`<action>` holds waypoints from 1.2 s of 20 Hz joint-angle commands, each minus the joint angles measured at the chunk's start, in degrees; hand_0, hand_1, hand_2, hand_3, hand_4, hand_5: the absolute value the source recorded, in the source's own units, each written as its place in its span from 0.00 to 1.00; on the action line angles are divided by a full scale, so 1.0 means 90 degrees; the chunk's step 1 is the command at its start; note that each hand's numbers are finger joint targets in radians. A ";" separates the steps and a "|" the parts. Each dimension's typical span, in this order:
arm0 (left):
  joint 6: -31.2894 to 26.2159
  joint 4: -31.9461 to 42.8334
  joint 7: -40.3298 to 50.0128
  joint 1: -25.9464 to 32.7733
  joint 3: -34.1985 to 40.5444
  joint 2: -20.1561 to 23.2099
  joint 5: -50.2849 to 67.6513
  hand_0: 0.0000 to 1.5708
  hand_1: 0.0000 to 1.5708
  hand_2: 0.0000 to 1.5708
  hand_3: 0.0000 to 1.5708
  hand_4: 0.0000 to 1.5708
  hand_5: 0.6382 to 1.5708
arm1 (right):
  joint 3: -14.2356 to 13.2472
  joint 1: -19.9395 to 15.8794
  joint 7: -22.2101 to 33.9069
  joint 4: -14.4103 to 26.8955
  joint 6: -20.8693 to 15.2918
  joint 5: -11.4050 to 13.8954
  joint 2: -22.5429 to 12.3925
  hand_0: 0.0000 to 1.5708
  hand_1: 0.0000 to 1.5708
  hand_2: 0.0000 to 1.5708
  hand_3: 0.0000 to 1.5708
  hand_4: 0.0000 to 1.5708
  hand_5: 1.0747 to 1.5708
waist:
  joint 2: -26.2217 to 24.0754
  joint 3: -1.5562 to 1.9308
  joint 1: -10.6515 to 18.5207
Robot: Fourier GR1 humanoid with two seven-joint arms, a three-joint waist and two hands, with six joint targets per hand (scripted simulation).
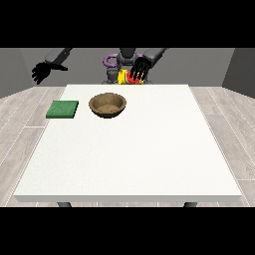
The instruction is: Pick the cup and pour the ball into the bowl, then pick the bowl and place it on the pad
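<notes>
A brown bowl sits on the white bench, toward the far side and a little to the view's left of the middle. Its inside shows only a brown, faintly speckled surface; no ball can be seen in it. Just to the view's left of the bowl, apart from it, a flat green pad lies on the bench with nothing on it.

The cup is yellow, with a red patch showing on it, and it is lifted above the far edge of the bench, in front of the robot's body. Whether the red patch is the ball or part of the cup cannot be told. The cup appears tilted, though its exact lean is hard to read because the hand covers much of it.

The hand at the view's right is on the cup: its black fingers are curled down over the cup's side nearest the camera, with the yellow showing between and to the view's left of them. The cup is higher than the bowl and farther from the camera, not over the bowl's rim.

The hand at the view's left hangs in the air beyond the bench's far left corner, well apart from the pad and the bowl, holding nothing, its fingers spread and relaxed.
</notes>
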 commanded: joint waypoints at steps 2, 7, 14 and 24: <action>0.0107 0.0148 0.1297 -0.0193 -0.0798 -0.0068 -0.0843 0.36 0.36 1.00 1.00 0.58 1.00 | 0.0295 -0.0553 0.0401 -0.0146 -0.0125 0.0149 0.0107 0.00 0.00 0.00 0.00 0.00 0.93 | 0.0074 -0.0009 -0.0502; -0.0506 -0.0065 0.1566 -0.0889 -0.1207 -0.0070 -0.1563 0.35 0.35 1.00 1.00 0.56 1.00 | 0.0237 -0.0990 0.0275 0.0113 -0.0490 0.0237 0.0095 0.00 0.00 0.00 0.14 0.00 0.92 | 0.0463 -0.0003 -0.0063; -0.1229 -0.0501 0.1819 -0.0821 -0.1995 -0.0070 -0.2036 0.18 0.18 1.00 1.00 0.57 0.99 | 0.0231 -0.1288 0.0256 0.0245 -0.0575 0.0161 0.0251 0.00 0.00 0.00 0.17 0.00 0.91 | 0.0604 -0.0003 -0.0162; -0.2591 -0.0163 0.1292 -0.1465 -0.2402 0.0006 -0.2832 0.39 0.39 1.00 1.00 0.78 0.80 | 0.0285 -0.1456 0.0561 0.0324 -0.0373 0.0093 0.0182 0.00 0.00 0.00 0.05 0.00 0.89 | 0.0536 -0.0004 -0.0303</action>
